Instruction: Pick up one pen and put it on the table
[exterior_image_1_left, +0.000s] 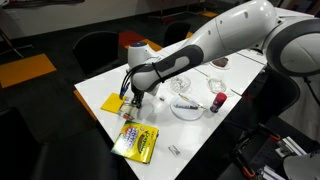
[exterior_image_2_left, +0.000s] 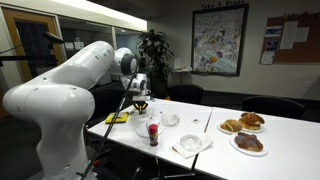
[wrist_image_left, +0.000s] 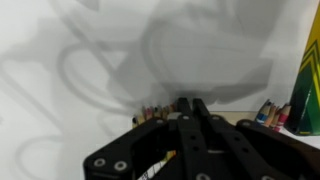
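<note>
My gripper (exterior_image_1_left: 133, 103) hangs just above the white table (exterior_image_1_left: 200, 135), beside a yellow box of pens (exterior_image_1_left: 135, 142). It also shows in an exterior view (exterior_image_2_left: 140, 100). In the wrist view its two dark fingers (wrist_image_left: 190, 104) are slightly apart and closing. Rows of coloured pen tips (wrist_image_left: 150, 112) lie behind the fingers to the left, with more to the right (wrist_image_left: 270, 110). The yellow-green box (wrist_image_left: 306, 90) stands at the right edge of the wrist view.
A yellow sheet (exterior_image_1_left: 113, 102) lies at the table corner. A white bowl (exterior_image_1_left: 185, 108) and a red can (exterior_image_1_left: 217, 102) stand near the middle. Plates of food (exterior_image_2_left: 240, 126) sit at the far end. A small white item (exterior_image_1_left: 172, 150) lies near the edge. Dark chairs surround the table.
</note>
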